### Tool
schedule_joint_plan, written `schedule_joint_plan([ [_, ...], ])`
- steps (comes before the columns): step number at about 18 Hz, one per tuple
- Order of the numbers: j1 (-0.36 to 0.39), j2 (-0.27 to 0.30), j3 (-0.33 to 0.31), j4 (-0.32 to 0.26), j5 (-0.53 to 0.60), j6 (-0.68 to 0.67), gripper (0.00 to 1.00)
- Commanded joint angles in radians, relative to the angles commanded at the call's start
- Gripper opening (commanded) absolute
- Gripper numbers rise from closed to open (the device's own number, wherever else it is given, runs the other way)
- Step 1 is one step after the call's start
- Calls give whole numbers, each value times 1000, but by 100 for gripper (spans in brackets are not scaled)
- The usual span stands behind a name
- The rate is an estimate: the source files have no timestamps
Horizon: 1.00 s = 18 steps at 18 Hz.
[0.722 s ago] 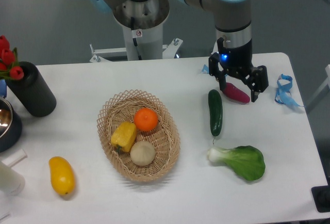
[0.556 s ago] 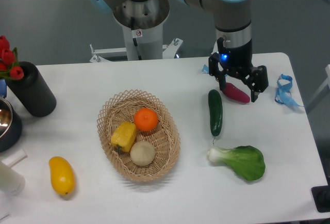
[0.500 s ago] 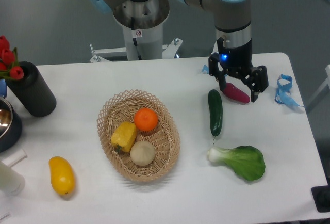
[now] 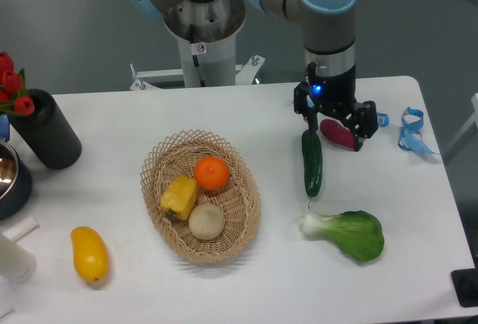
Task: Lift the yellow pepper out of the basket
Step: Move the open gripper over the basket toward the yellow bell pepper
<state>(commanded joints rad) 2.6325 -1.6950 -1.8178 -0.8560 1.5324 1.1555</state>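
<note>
A: Nothing lifted yet. Yellow pepper (image 4: 179, 197) sits in the basket (image 4: 160, 160), left side, touching the orange (image 4: 211, 172) above it and the pale round ball (image 4: 207, 222) below it.

B: End effector (image 4: 334, 128)?

A: Far side of the bench (image 4: 246, 287), well apart from the basket. Hangs over the magenta vegetable (image 4: 337, 133), just beside the top of the cucumber (image 4: 311, 162). Fingers spread, nothing between them.

B: So progress is nil?

A: Judged so. No approach over the basket, no grasp. All of it remains: travel across to the basket, descend on the pepper, close, lift.

B: Snags?

A: Pepper is crowded by two neighbours; finger room looks tight on that side. Open side faces the basket wall. Bok choy (image 4: 347, 234) and mango (image 4: 89, 253) lie clear of the route.
</note>
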Motion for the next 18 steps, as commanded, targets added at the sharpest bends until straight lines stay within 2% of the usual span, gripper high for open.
schedule_joint_plan([
  [3,-46,-18,-2,-2,-2,-71,100],
  [10,-195,-84,-3,3,-2,-350,100],
  [15,-299,-103,-29,3,-5,-451,100],
  [18,-353,-144,-29,5,-24,-517,100],
])
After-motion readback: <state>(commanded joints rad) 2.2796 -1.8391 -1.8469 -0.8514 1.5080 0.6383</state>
